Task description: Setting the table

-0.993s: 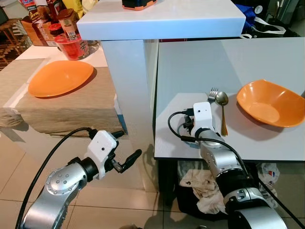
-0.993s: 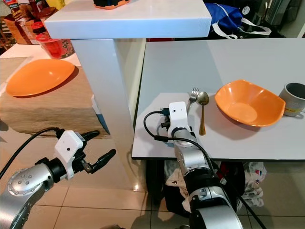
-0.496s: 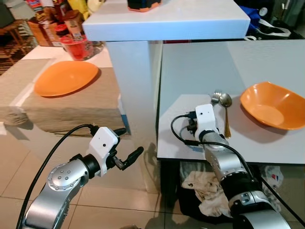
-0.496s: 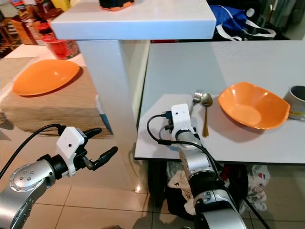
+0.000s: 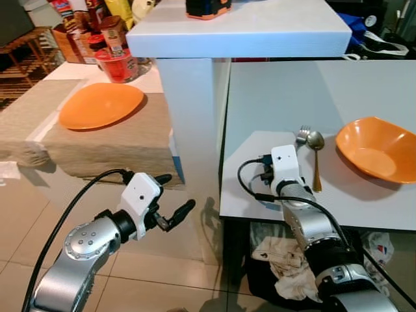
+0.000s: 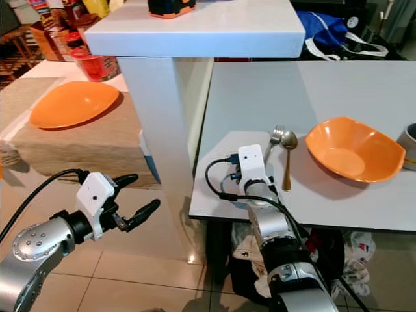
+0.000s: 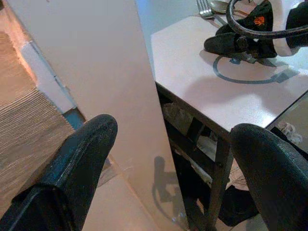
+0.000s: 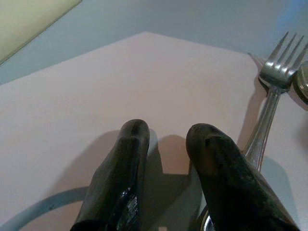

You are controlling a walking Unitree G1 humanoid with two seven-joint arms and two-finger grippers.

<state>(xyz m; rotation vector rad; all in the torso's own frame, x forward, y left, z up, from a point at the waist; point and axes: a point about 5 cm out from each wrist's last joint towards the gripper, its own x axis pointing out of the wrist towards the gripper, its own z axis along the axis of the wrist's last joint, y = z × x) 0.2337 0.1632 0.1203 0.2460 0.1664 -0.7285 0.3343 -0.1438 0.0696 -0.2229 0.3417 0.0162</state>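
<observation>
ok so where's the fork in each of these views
Left eye view: fork on the table, its tines beside the spoon, left of the orange bowl.
Right eye view: same spot, just beyond the right tool.
Left wrist view: tines at the top edge.
Right wrist view: beside the right tool, handle running under one finger.
Shared landmark: the spoon beside it.

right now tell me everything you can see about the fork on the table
The fork is plain shiny metal with four tines. It lies flat on the pale table, tines pointing away from the robot, close beside the spoon, left of the orange bowl. The right gripper rests beside its handle, fingers nearly together, not gripping it.
</observation>
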